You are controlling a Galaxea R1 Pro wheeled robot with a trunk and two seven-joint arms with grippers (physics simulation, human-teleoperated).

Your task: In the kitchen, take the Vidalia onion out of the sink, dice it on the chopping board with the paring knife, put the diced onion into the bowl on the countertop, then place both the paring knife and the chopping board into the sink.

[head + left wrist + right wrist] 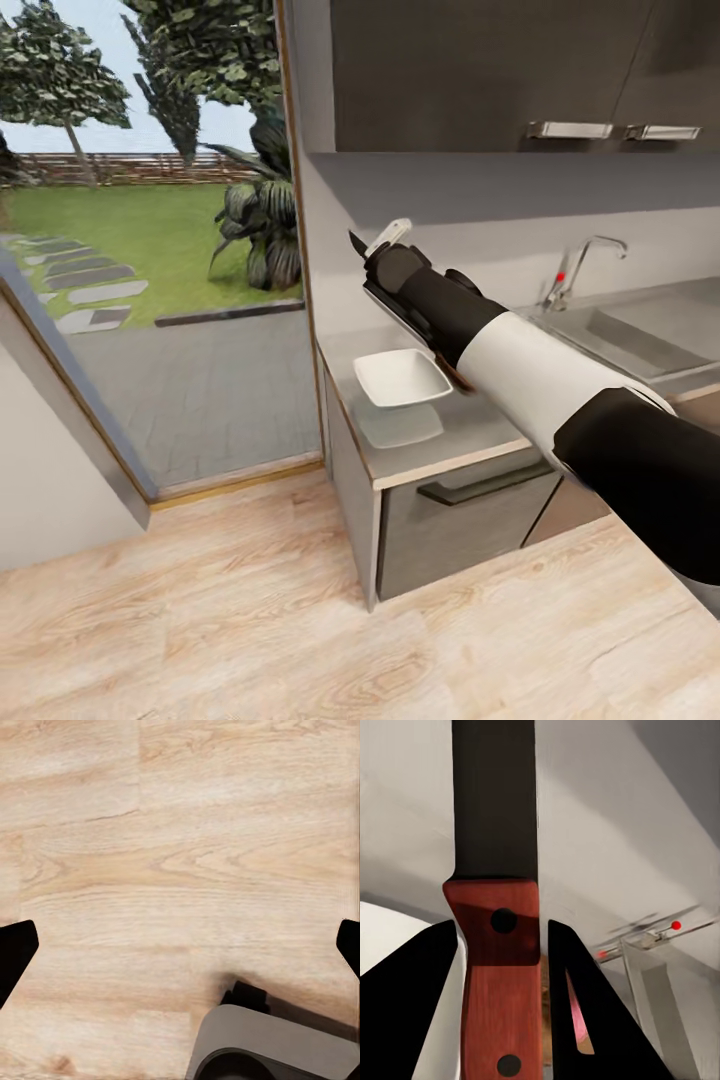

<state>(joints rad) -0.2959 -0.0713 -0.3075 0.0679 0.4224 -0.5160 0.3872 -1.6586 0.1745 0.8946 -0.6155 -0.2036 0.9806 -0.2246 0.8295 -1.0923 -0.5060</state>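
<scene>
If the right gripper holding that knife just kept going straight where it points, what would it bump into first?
Most likely the pale kitchen wall behind the countertop. The right gripper aims up and back, its paring knife leading, so the blade tip would touch first. Depth is uncertain.

Light wood-plank floor (220, 620) covers the near area. A glass door (150, 250) at left shows lawn, stepping stones and trees. Dark wall cabinets (480, 70) with metal handles hang far right.
</scene>
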